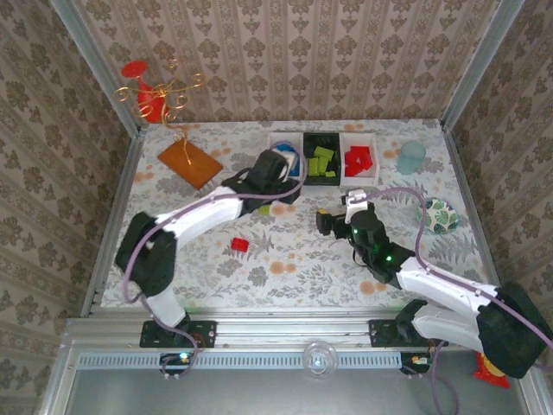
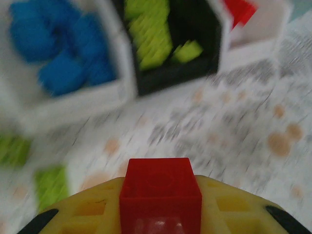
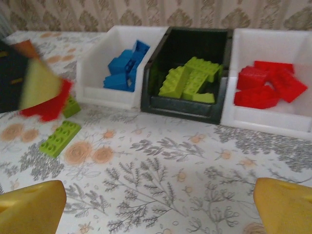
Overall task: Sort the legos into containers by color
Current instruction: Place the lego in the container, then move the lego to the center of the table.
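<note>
My left gripper [image 2: 161,204] is shut on a red lego [image 2: 159,178] and hangs just in front of the containers; from above it [image 1: 271,177] is near the left white bin [image 1: 282,138]. That bin [image 3: 95,78] holds blue legos [image 3: 125,68]. Green legos [image 3: 190,80] fill the black bin [image 3: 181,108], and red legos [image 3: 265,85] lie in the right white bin [image 3: 265,126]. Two green legos [image 3: 59,138] [image 3: 72,106] lie on the table by the left gripper. Another red lego [image 1: 239,245] lies on the table nearer the arms. My right gripper [image 3: 158,214] is open over bare table [image 1: 339,214].
An orange plate [image 1: 189,162] lies at the back left, beyond it a red and gold wire ornament [image 1: 155,91]. A pale blue cup [image 1: 411,157] stands right of the bins, and a leaf-patterned bowl [image 1: 439,215] sits at the right edge.
</note>
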You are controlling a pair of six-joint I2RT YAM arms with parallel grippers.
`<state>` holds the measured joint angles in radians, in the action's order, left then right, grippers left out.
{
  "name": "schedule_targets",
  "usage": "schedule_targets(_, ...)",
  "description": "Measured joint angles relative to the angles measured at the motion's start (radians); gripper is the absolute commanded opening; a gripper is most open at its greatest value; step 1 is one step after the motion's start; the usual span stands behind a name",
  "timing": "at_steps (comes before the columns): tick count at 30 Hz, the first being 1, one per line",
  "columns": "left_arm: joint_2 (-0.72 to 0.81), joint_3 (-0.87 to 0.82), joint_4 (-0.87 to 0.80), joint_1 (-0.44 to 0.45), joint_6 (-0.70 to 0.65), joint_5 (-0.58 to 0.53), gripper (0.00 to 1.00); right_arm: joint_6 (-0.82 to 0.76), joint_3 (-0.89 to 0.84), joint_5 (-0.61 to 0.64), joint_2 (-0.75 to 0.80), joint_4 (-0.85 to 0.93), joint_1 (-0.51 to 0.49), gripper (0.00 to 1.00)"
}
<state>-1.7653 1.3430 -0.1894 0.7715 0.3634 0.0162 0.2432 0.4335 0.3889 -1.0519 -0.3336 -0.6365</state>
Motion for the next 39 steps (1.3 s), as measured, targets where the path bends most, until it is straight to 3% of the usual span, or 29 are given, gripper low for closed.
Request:
schedule_targets(8,-0.410,0.483,0.060,0.018,-0.029,0.103,0.30,0.015,-0.056,0.097,0.121,-0.007,0.002,1.00)
schedule_targets(15,-0.664,0.808,0.053,0.027,-0.035,0.173,0.31,0.023,-0.063,0.127,0.140,-0.007,0.004,1.00)
schedule_targets(23,-0.861,1.102,-0.012,0.029,-0.034,0.202,0.54,0.023,-0.064,0.133,0.156,-0.007,0.004,1.00)
schedule_targets(29,-0.853,1.120,-0.042,0.023,-0.047,0.205,0.61,0.023,-0.064,0.135,0.156,-0.008,0.004,1.00)
schedule_targets(31,-0.810,1.057,-0.051,0.019,-0.051,0.206,0.61,0.023,-0.064,0.135,0.156,-0.008,0.004,1.00)
schedule_targets(35,-0.600,0.748,-0.030,-0.002,-0.055,0.194,0.62,0.022,-0.065,0.123,0.154,-0.023,0.004,1.00)
schedule_targets(39,-0.282,0.347,0.030,-0.043,-0.070,0.141,0.63,0.022,-0.065,0.096,0.133,-0.037,0.004,1.00)
